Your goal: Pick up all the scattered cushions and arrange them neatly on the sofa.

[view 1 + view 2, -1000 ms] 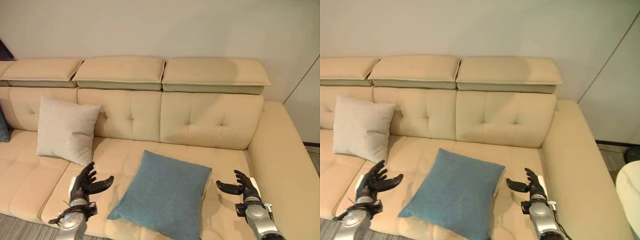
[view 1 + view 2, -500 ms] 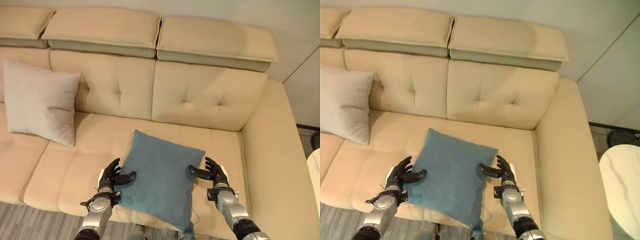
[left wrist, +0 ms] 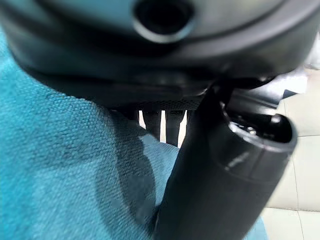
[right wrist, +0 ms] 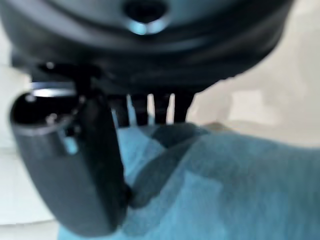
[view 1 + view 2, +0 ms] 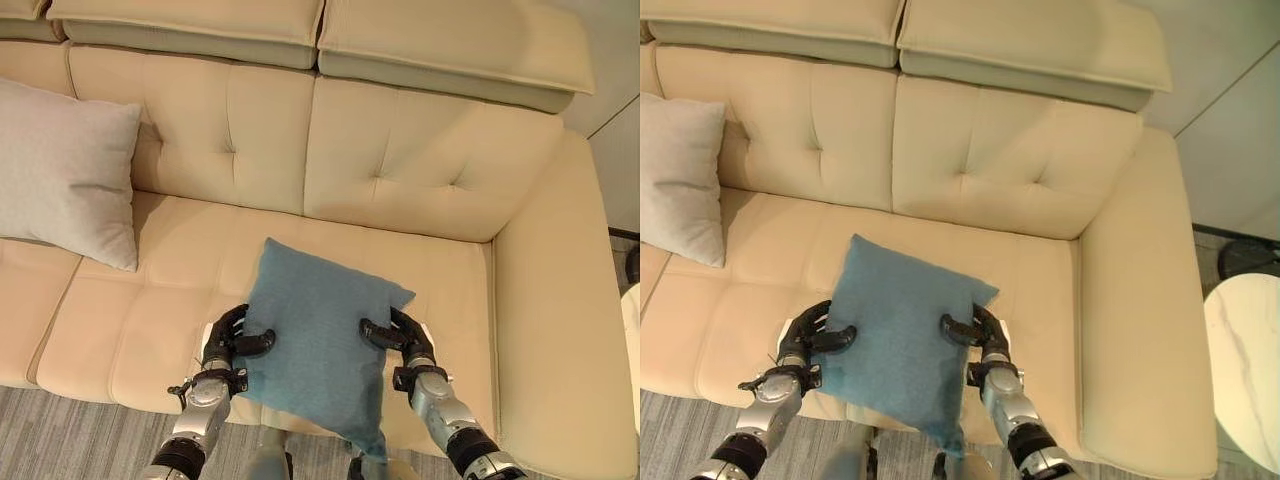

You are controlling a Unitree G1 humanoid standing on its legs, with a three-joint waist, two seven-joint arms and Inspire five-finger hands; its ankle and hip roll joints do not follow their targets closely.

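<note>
So I've got both hands on the blue cushion right now. My left hand is pinched onto one side edge, thumb laid over the top of the fabric and the fingers tucked under it. The right hand is doing the same on the opposite edge, and its wrist view shows the thumb pressed into the blue cloth with the fingers behind. The cushion sits between the two hands, lying mostly flat on the sofa seat, with its near corner drooping over the front edge below my wrists.

Progress-wise I'd call it partway. The grey cushion is well off past my left hand and already leaning up against the backrest, so that one looks sorted. The blue one is gripped but not placed. What's left, I reckon, is lifting it and standing it against the backrest ahead of my hands. Can't tell from here whether more cushions are lying around elsewhere.
</note>
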